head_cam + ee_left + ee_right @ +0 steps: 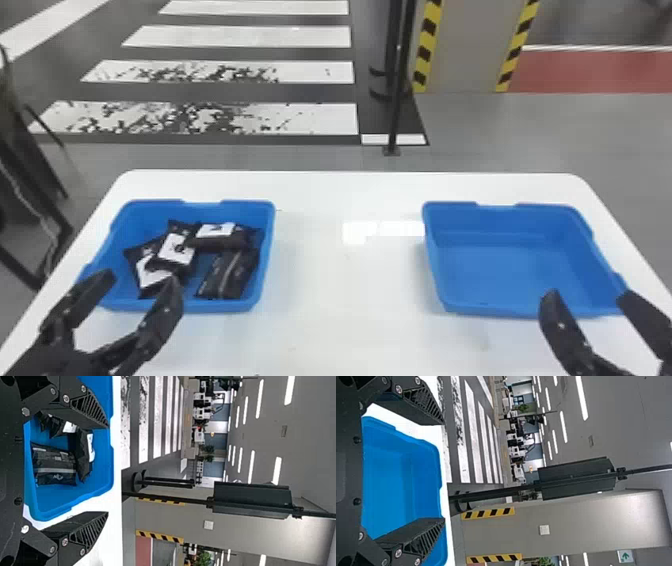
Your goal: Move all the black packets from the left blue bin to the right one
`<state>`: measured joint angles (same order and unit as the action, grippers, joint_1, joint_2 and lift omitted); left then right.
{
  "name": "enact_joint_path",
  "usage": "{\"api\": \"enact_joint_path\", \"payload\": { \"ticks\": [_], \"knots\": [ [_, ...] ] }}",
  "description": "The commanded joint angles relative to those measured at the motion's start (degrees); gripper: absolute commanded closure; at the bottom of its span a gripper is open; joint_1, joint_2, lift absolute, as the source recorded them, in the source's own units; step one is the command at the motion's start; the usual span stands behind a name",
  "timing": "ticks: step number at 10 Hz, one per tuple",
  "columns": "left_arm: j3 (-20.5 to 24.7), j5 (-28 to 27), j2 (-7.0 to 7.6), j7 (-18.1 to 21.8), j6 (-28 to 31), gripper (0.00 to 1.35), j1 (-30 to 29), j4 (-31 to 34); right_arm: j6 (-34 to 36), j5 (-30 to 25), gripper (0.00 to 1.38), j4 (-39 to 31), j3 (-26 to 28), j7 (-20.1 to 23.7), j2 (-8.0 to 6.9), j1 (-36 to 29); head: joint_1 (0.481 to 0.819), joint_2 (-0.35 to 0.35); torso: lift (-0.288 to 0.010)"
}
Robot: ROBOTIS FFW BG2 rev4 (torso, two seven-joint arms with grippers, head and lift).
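Grey floor (300, 156) with broad white stripes (240, 36), and closer, a white round-cornered table (325, 280). On top, well apart: to the left, a blue rectangular plastic bin (220, 306); to the right, a matching blue rectangular plastic bin (500, 270). Near the front edges, one over each bin's near side, a black two-fingered left gripper (139, 280) and a black two-fingered right gripper (587, 296), both spread wide, gripping nothing. Inside the left bin, overlapping, at least four glossy black packets, some white-labelled. Possible trouble: two packets caught together, or one slipping, because of the overlap and slick-looking wrapping; also a finger knocking the bin wall. Far packet (217, 242): long axis roughly left to right. Front-right packet (227, 272): front to back, far end angled slightly right. Upper white-labelled packet (175, 250): slanted, long axis hard to tell.
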<state>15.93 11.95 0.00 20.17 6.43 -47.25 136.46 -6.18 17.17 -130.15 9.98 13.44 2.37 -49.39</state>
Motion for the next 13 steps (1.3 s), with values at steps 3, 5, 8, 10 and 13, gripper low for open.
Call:
{"api": "enact_joint_path", "payload": {
  "ticks": [3, 5, 8, 10, 13],
  "knots": [
    [0.18, -0.06, -0.15, -0.04, -1.51, 0.29, 0.0, 0.01, -0.01, 0.54, 0.17, 0.28, -0.27, 0.0, 0.0, 0.04, 0.695, 0.021, -0.14],
    [0.18, -0.29, -0.15, -0.13, -1.94, 0.29, 0.0, 0.01, -0.01, 1.23, 0.17, 0.14, -0.61, 0.0, 0.0, 0.04, 0.695, 0.023, -0.14],
    [0.63, -0.29, -0.15, -0.13, -2.08, 0.29, 0.0, 0.01, -0.01, 1.68, 0.17, 0.14, -0.73, 0.0, 0.0, 0.04, 0.695, 0.027, -0.14],
    [0.86, 0.62, -0.15, -0.13, 2.99, 0.29, 0.84, 0.01, -0.01, 2.14, 0.17, 0.28, -0.73, 0.09, 0.09, 0.04, 0.695, 0.034, -0.14],
    [2.23, -0.18, -0.15, -0.4, 12.69, 0.29, 8.16, -2.1, 0.41, 4.08, 0.17, 0.85, -1.64, 0.09, 0.35, 0.18, 0.695, 0.036, -0.14]
  ]
}}
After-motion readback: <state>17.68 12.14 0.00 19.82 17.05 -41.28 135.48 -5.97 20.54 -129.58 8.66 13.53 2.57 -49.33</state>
